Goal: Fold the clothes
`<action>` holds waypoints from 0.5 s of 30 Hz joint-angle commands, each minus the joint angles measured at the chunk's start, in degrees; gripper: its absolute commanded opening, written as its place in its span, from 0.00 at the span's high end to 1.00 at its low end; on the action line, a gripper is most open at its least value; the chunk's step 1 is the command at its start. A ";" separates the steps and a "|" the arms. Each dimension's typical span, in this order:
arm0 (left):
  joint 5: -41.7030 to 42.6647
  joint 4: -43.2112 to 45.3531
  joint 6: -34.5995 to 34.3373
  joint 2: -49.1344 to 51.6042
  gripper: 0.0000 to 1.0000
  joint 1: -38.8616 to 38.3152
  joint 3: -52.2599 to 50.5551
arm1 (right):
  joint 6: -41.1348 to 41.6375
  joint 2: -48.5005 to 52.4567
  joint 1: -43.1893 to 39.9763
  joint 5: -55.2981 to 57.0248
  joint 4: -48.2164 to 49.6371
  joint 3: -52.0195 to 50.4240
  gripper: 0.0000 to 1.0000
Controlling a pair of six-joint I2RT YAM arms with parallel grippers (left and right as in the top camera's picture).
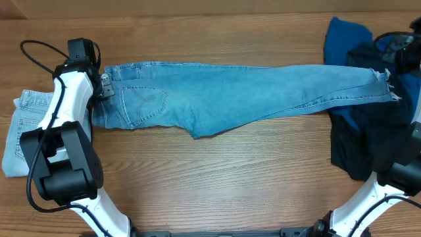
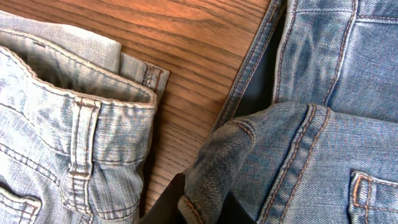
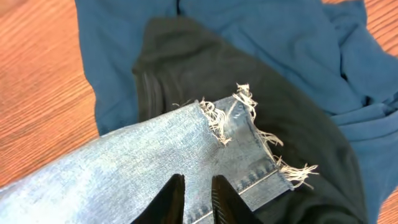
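Observation:
Long light-blue jeans [image 1: 250, 92] lie stretched across the table, waist at the left and frayed hems [image 3: 249, 124] at the right. My left gripper [image 1: 104, 89] is at the waist end, and in its wrist view it [image 2: 205, 205] is shut on a bunched fold of the waistband [image 2: 217, 162]. My right gripper [image 3: 194, 186] hangs over the leg just short of the hem, over at the table's right end [image 1: 393, 62]. Its fingers stand a narrow gap apart, with flat denim showing between them and nothing pinched.
Paler folded jeans [image 1: 20, 131] lie at the left edge beside the left arm, close to the held waist [image 2: 62, 124]. A royal-blue garment [image 1: 345, 39] and a dark one [image 1: 368, 138] are piled at the right, under the hems [image 3: 186, 56]. Bare wood runs along the front.

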 commanded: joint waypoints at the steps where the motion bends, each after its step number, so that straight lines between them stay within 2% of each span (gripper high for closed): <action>1: -0.87 -0.09 1.05 -1.18 0.85 0.31 0.39 | 0.07 4.63 0.17 0.63 -0.37 -0.04 0.80; 5: -0.87 -0.13 1.07 -1.18 0.84 0.31 0.39 | 0.07 11.02 0.17 0.66 -1.64 -0.04 0.79; 10: -0.87 -0.13 1.07 -1.18 0.84 0.31 0.39 | 0.07 12.46 0.15 0.68 -0.94 -0.04 0.78; 12: -0.87 -0.26 1.07 -1.18 0.84 0.31 0.39 | 0.04 12.46 0.15 0.76 -1.86 -0.04 0.65; 15: -0.87 -0.31 1.07 -1.18 0.84 0.31 0.39 | 0.07 12.46 0.09 5.22 -3.08 -0.04 0.61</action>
